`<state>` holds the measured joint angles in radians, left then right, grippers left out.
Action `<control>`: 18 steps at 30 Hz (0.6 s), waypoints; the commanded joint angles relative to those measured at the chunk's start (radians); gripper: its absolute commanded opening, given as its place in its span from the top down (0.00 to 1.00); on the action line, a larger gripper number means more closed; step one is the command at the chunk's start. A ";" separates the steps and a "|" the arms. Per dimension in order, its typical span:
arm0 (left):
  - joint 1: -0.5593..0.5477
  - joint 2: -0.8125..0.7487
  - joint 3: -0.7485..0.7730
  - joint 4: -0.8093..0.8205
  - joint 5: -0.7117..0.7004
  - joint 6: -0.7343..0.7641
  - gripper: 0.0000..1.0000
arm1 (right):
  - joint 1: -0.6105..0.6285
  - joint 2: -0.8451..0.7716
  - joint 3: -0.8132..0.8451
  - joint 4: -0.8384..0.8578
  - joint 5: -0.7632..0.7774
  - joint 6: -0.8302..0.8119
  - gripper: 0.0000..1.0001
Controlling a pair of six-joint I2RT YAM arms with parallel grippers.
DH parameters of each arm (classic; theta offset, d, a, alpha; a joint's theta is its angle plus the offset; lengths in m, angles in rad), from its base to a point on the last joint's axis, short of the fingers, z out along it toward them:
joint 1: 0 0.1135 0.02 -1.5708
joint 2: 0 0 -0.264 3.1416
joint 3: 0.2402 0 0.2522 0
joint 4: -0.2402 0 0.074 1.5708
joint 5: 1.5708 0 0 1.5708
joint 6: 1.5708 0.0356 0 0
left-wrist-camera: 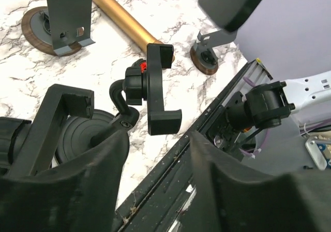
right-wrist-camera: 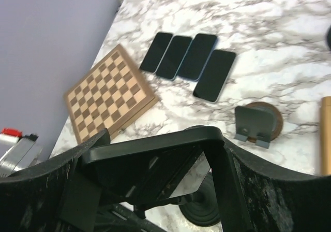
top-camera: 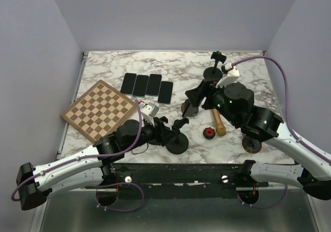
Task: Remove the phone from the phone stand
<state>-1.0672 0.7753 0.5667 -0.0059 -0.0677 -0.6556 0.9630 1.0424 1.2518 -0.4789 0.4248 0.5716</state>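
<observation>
Marble worktop [top-camera: 103, 69], white with grey veining. Chessboard [top-camera: 101, 110] is laid at the left, turned at an angle to the edges. Four phones [top-camera: 147, 86] are laid flat in a row just to the right of it. Wooden rod [top-camera: 217, 122] and small red-and-black part [top-camera: 209, 133] are set right of centre, just beside each other. Black round-base stand [top-camera: 177, 145] is placed near the front edge, another stand [top-camera: 213, 75] at the back. Grey stand on a brown disc [right-wrist-camera: 253, 124] is seen near the rod.

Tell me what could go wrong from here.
1. The phone is held in the right pincer above the marble table. If the grip slips, it could drop.
2. The left pincer is open right beside the empty stand, close to the table's near edge. Pulling back carelessly could snag the stand or tip it over.
</observation>
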 commanded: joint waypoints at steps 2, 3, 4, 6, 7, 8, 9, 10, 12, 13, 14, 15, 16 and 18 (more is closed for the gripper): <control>0.000 -0.071 0.049 -0.081 0.016 -0.002 0.31 | 0.005 -0.098 -0.028 -0.036 0.276 0.027 0.99; 0.000 -0.081 0.061 -0.093 0.021 0.009 0.28 | 0.005 -0.106 -0.038 -0.051 0.312 0.039 0.99; 0.000 -0.095 0.080 -0.105 0.031 0.024 0.26 | 0.005 -0.115 -0.050 -0.069 0.353 0.053 0.99; 0.000 -0.116 0.126 -0.148 0.034 0.057 0.19 | 0.005 -0.121 -0.076 -0.092 0.441 0.077 0.99; 0.000 -0.128 0.151 -0.177 0.026 0.080 0.17 | 0.005 -0.117 -0.087 -0.100 0.478 0.089 0.99; 0.000 -0.137 0.183 -0.206 0.011 0.107 0.15 | 0.005 -0.113 -0.100 -0.103 0.518 0.091 0.99; 0.001 -0.149 0.218 -0.243 -0.014 0.132 0.13 | 0.005 -0.099 -0.104 -0.103 0.544 0.091 0.99; 0.001 -0.160 0.250 -0.274 -0.040 0.162 0.12 | 0.006 -0.086 -0.106 -0.101 0.571 0.087 0.99; 0.005 -0.172 0.324 -0.339 -0.103 0.225 0.08 | 0.006 -0.048 -0.097 -0.087 0.598 0.067 0.99; 0.006 -0.172 0.367 -0.364 -0.131 0.257 0.05 | 0.004 -0.029 -0.085 -0.079 0.604 0.052 0.99; 0.011 -0.168 0.404 -0.386 -0.150 0.297 0.02 | 0.002 -0.004 -0.072 -0.075 0.610 0.042 0.99; 0.022 -0.153 0.452 -0.410 -0.160 0.326 0.01 | 0.001 0.017 -0.054 -0.066 0.611 0.030 0.99; 0.038 -0.129 0.497 -0.444 -0.168 0.352 0.01 | -0.003 0.043 -0.037 -0.063 0.610 0.023 0.99; 0.118 -0.074 0.602 -0.510 -0.138 0.356 0.01 | -0.015 0.089 -0.008 -0.036 0.594 0.001 0.99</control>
<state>-1.0485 0.6224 0.9997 -0.3370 -0.1585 -0.4213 0.9611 1.0706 1.1675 -0.5800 0.9459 0.6060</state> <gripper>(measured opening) 0.985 0.798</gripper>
